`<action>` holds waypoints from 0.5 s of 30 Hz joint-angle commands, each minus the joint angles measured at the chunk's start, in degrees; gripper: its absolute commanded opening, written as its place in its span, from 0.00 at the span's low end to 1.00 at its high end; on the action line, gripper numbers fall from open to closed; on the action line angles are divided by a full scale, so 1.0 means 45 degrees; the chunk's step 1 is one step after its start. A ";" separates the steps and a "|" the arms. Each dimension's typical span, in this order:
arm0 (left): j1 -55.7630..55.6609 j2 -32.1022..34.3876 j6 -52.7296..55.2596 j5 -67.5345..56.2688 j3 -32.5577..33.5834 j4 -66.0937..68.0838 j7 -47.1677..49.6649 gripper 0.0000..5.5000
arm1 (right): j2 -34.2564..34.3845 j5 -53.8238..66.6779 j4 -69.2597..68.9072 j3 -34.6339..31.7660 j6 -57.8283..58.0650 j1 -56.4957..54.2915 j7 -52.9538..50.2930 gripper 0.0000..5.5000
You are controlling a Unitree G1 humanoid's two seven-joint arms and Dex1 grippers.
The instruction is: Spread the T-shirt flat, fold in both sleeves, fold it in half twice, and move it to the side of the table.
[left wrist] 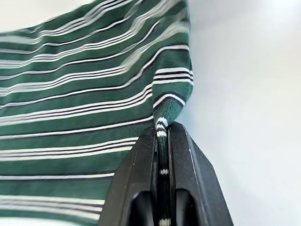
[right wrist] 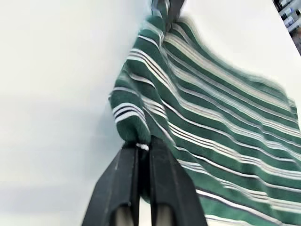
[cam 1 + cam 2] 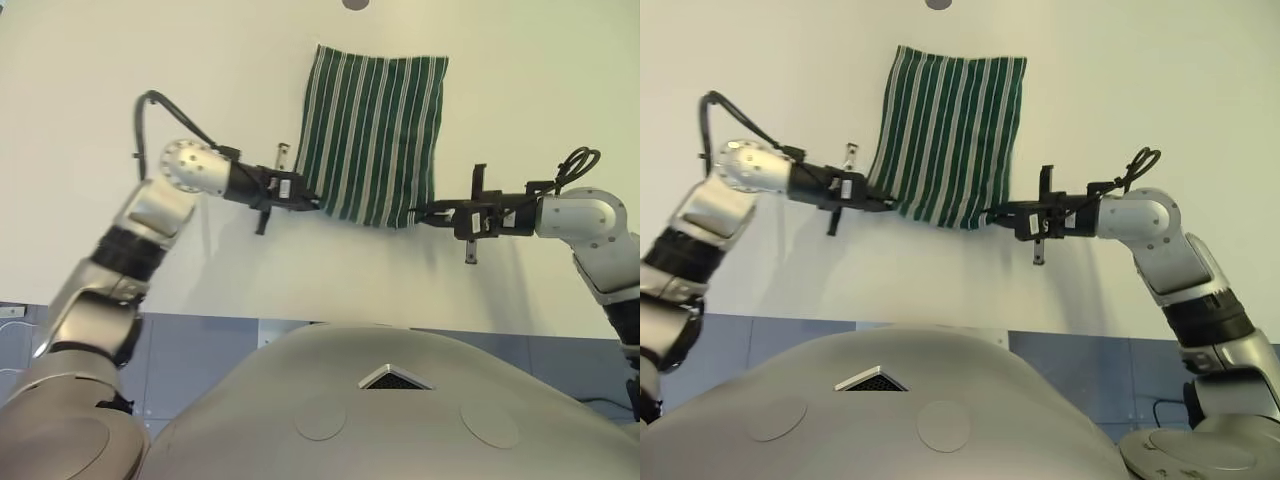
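Tabletop (image 3: pixel 80 60), plain white, carries the striped T-shirt (image 3: pixel 375 135); grey floor (image 3: pixel 200 345) borders it.

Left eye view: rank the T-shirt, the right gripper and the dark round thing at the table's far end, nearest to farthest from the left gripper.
1. T-shirt: its near left corner is clamped in the left gripper.
2. right gripper: across the shirt's near edge, holding the right corner.
3. dark round thing: far end, beyond the shirt.

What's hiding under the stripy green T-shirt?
The white table shows all around the T-shirt, so the shirt seems to rest on that. Anything flat beneath is covered by the cloth and cannot be seen.
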 commanded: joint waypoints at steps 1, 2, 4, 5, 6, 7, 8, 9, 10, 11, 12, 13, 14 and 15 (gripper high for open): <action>0.0010 0.1554 0.4297 -0.3467 0.1524 -0.4352 -0.0587 0.00 | -0.1368 0.4797 -0.2919 -0.1549 0.3707 0.0027 0.0983 0.01; -0.0399 0.1518 0.4808 -0.3575 0.1603 -0.4211 -0.0640 0.00 | -0.1262 0.5310 -0.2613 -0.1635 0.4467 -0.0624 0.1127 0.01; -0.1650 0.1052 0.5044 -0.2976 0.1243 -0.2523 -0.0995 0.00 | -0.0631 0.5297 -0.0856 -0.1513 0.5525 -0.2170 0.1255 0.01; -0.2416 0.0549 0.4979 -0.2571 0.0999 -0.1351 -0.1056 0.00 | -0.0415 0.5312 -0.0121 -0.1508 0.5955 -0.2635 0.1327 0.01; -0.3279 -0.0224 0.4696 -0.2002 0.0784 0.0203 -0.0742 0.00 | -0.0175 0.5365 0.0619 -0.1513 0.6397 -0.3056 0.1432 0.01; -0.3990 -0.0960 0.4308 -0.1422 0.0626 0.1712 -0.0381 0.00 | 0.0041 0.5354 0.1369 -0.1472 0.6806 -0.3459 0.1596 0.01; -0.4458 -0.1472 0.3875 -0.0914 0.0491 0.2910 -0.0178 0.00 | 0.0239 0.5264 0.2041 -0.1416 0.7138 -0.3836 0.1758 0.01; -0.4855 -0.2048 0.3345 -0.0441 0.0356 0.4232 0.0033 0.00 | 0.0579 0.4915 0.3101 -0.1265 0.7374 -0.4379 0.1766 0.01; -0.5158 -0.2507 0.2852 -0.0089 0.0262 0.5296 0.0101 0.00 | 0.0904 0.4546 0.3956 -0.1136 0.7505 -0.4827 0.1707 0.01; -0.5513 -0.3062 0.2300 0.0253 0.0213 0.6491 0.0288 0.00 | 0.1290 0.4247 0.4727 -0.1006 0.7686 -0.5258 0.1575 0.01; -0.5922 -0.3665 0.1724 0.0581 0.0255 0.7776 0.0672 0.00 | 0.1694 0.3871 0.5393 -0.0902 0.7711 -0.5618 0.1383 0.01; -0.6295 -0.4162 0.1256 0.0857 0.0355 0.8879 0.1059 0.00 | 0.2020 0.3548 0.5860 -0.0851 0.7696 -0.5866 0.1223 0.01; -0.6596 -0.4561 0.0850 0.1085 0.0446 0.9783 0.1306 0.00 | 0.2319 0.3287 0.6257 -0.0835 0.7776 -0.6068 0.0997 0.01; -0.6818 -0.4845 0.0524 0.1265 0.0539 1.0455 0.1437 0.00 | 0.2567 0.2934 0.6610 -0.0835 0.7763 -0.6226 0.0718 0.01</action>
